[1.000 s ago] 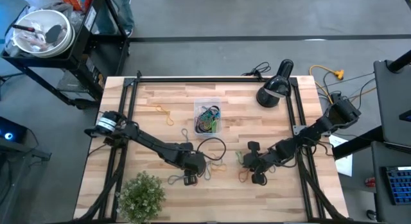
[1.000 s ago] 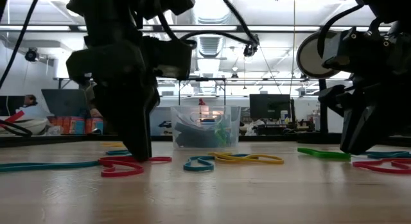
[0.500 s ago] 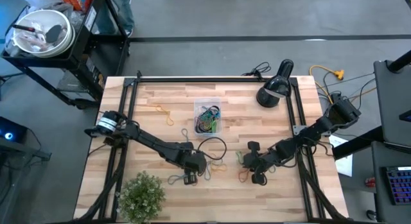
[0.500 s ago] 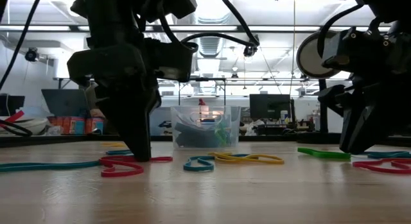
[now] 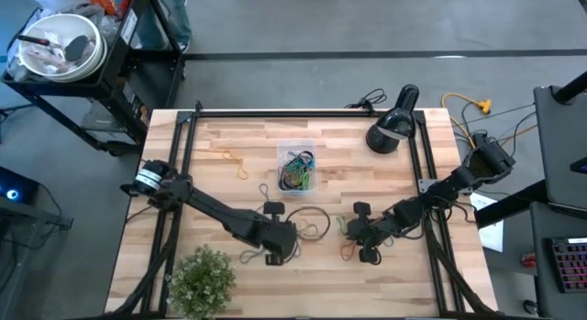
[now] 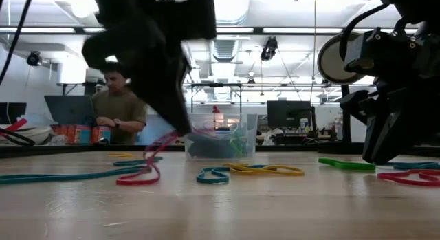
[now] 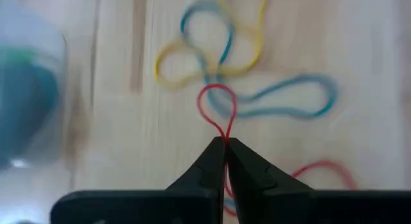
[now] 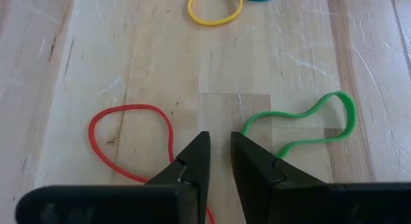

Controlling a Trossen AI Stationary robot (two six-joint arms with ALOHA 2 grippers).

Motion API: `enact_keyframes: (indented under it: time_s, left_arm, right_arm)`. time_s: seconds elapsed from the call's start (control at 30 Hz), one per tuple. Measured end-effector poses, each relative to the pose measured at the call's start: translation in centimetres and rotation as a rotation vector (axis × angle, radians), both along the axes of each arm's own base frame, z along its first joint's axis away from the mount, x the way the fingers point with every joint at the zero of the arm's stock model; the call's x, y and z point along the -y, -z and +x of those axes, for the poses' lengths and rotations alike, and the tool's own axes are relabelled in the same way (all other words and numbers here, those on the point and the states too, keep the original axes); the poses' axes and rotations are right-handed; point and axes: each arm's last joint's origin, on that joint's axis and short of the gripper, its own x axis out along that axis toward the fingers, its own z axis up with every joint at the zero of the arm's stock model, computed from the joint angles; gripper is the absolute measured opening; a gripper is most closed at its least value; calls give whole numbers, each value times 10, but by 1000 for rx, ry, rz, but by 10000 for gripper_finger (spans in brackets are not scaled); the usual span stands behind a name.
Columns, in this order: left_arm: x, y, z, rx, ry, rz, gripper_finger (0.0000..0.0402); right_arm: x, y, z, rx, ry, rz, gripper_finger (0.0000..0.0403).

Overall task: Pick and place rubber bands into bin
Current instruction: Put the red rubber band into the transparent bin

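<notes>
The left pincer [image 7: 225, 146] is clamped on a red rubber band [image 7: 216, 108], its loop sticking out past the tips above yellow and blue bands [image 7: 221, 51] on the table [image 5: 229, 196]. The clear bin [image 5: 296, 166] sits farther back at mid-table. The right pincer [image 8: 219, 155] stands narrowly parted, empty, between another red band [image 8: 128, 137] and a green band [image 8: 308, 124].

Open wood across the tabletop [image 5: 220, 187] at 9 o'clock of the bin [image 5: 296, 167], only one thin yellow band [image 5: 235, 161] there. Blocked at 2 o'clock by the black lamp [image 5: 392, 124]. Crowded at 6 o'clock: left gripper [image 5: 278, 248], black cable loop [image 5: 307, 217], loose rubber bands [image 6: 249, 170]. Right gripper [image 5: 363, 244] at 5 o'clock, narrow bare wood between its jaws. Potted plant [image 5: 203, 277] fills the near-left corner.
</notes>
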Motion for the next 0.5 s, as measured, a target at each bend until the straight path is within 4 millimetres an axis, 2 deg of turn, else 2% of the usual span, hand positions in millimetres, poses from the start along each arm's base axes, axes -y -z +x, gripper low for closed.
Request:
enact_keyframes:
  time_s: [0.3,0.5]
  left_arm:
    - [13,-29,6,177,-39,272,0]
    - [8,-41,10,255,-119,467,0]
  right_arm:
    - [0,0,0,1,0,0,57]
    - [0,0,0,3,0,1,57]
